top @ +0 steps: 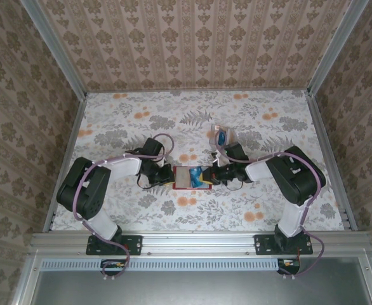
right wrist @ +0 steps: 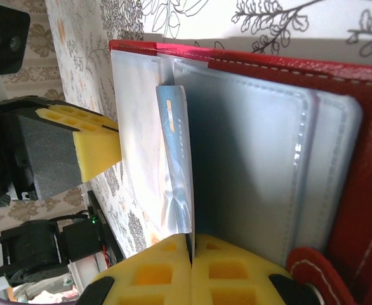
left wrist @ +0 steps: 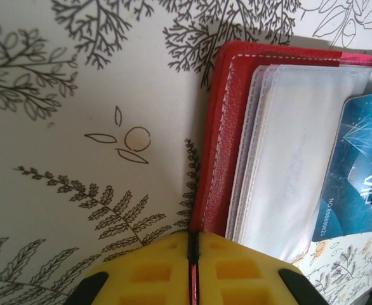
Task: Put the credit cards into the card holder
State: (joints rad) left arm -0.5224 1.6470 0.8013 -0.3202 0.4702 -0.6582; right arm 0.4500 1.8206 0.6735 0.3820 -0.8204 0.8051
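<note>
Top external: shows card holder [top: 189, 178] open on table [top: 141, 114] between claws. Finds left claw [left wrist: 192, 253] pinched tight on its red cover edge, right claw [right wrist: 190, 246] clamped on blue credit card [left wrist: 364, 152].

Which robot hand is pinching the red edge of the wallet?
The left hand: its yellow fingers are shut on the cover of the small red folding wallet. The right hand pinches a blue card instead.
</note>
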